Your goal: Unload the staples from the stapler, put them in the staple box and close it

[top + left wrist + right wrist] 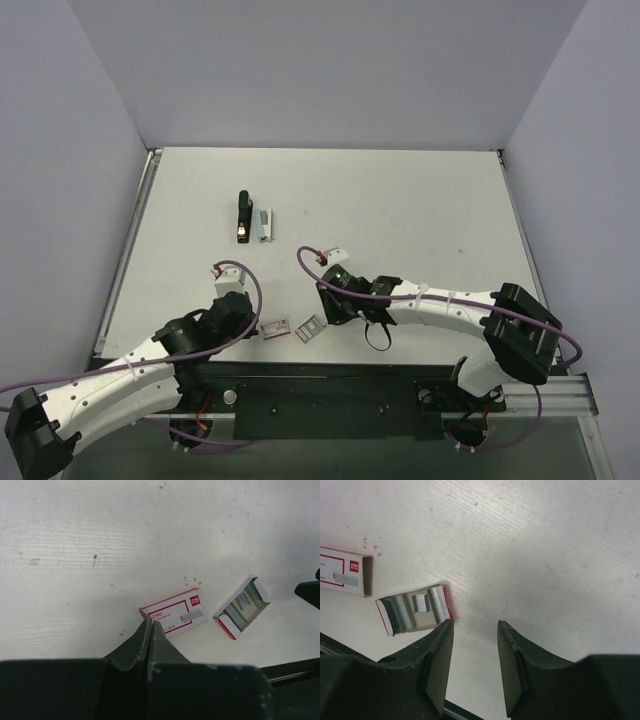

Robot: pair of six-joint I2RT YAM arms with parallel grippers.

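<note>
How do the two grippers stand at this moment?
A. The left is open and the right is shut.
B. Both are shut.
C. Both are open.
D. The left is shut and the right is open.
D: in the left wrist view the tips of the left gripper meet with no gap, while the right gripper shows a wide gap between its tips.

White wooden table (pixel 400 200) between plain pale lavender walls (pixel 330 70).

Bright, even light — soft shadows
</note>
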